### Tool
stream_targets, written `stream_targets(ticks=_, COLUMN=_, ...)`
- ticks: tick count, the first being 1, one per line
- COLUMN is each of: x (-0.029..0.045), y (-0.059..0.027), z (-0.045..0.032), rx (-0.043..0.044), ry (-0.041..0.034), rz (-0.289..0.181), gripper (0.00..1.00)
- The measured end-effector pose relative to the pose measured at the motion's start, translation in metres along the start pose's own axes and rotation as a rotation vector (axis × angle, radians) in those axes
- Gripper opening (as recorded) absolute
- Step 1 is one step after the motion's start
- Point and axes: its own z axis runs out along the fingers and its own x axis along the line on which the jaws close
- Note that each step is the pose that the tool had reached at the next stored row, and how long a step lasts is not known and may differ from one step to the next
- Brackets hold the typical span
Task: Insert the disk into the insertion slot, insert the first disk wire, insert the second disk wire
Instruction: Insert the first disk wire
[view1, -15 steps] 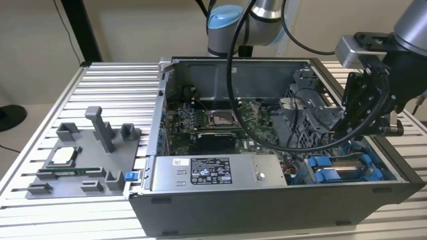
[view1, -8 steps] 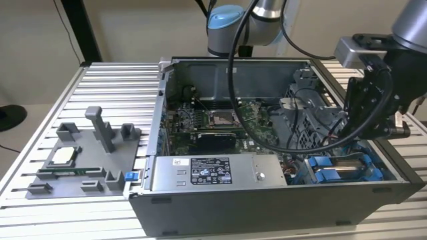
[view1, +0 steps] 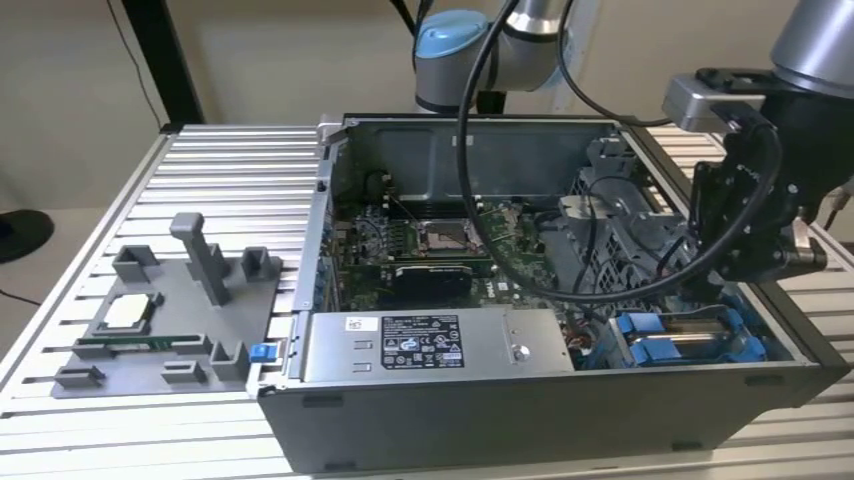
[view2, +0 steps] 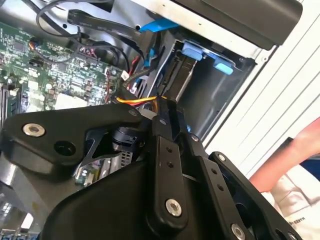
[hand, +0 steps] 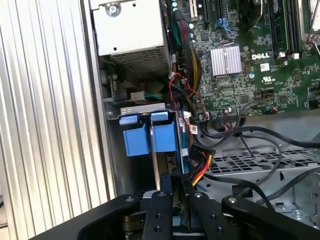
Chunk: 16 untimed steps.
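The disk (hand: 156, 167) stands on edge in the insertion slot (hand: 131, 172) at the case's front corner on the exterior view's right, its blue carrier tabs (hand: 150, 136) showing at the bay's mouth. In the exterior view the blue carrier (view1: 674, 345) lies low in the case. My gripper (view1: 697, 298) reaches down into the case right beside that bay. In both wrist views its fingers (hand: 165, 192) are shut on the end of a disk wire (hand: 196, 172) with yellow, orange and red strands. The gripper (view2: 167, 111) holds that wire (view2: 136, 100) close against the disk's edge (view2: 181, 75).
A silver power-supply box (view1: 427, 345) lies along the case's front. The green motherboard (hand: 250, 65) and loose black cables (hand: 260, 135) are beside the bay, over a perforated grey cage (hand: 260, 162). A grey fixture (view1: 160, 310) stands on the ribbed table. A person's sleeve (view2: 300, 150) is outside the case.
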Motion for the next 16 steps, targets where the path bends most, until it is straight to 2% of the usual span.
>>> stream_targets(ticks=4, x=-0.0077, y=-0.0038, z=0.0016, rx=0.0011, ry=0.0071, rz=0.0, gripper=0.0)
stream_targets(ticks=6, x=-0.0106, y=-0.0079, z=0.0031, rx=0.0022, ry=0.0142, rz=0.001, gripper=0.0)
stream_targets(ticks=8, x=-0.0117, y=-0.0107, z=0.0048, rx=0.0038, ry=0.0246, rz=0.001, gripper=0.0)
stream_targets(ticks=13, x=-0.0125, y=-0.0129, z=0.0087, rx=0.0065, ry=0.0416, rz=0.002, gripper=0.0)
stream_targets(ticks=16, x=-0.0125, y=-0.0131, z=0.009, rx=0.0068, ry=0.0436, rz=0.002, gripper=0.0)
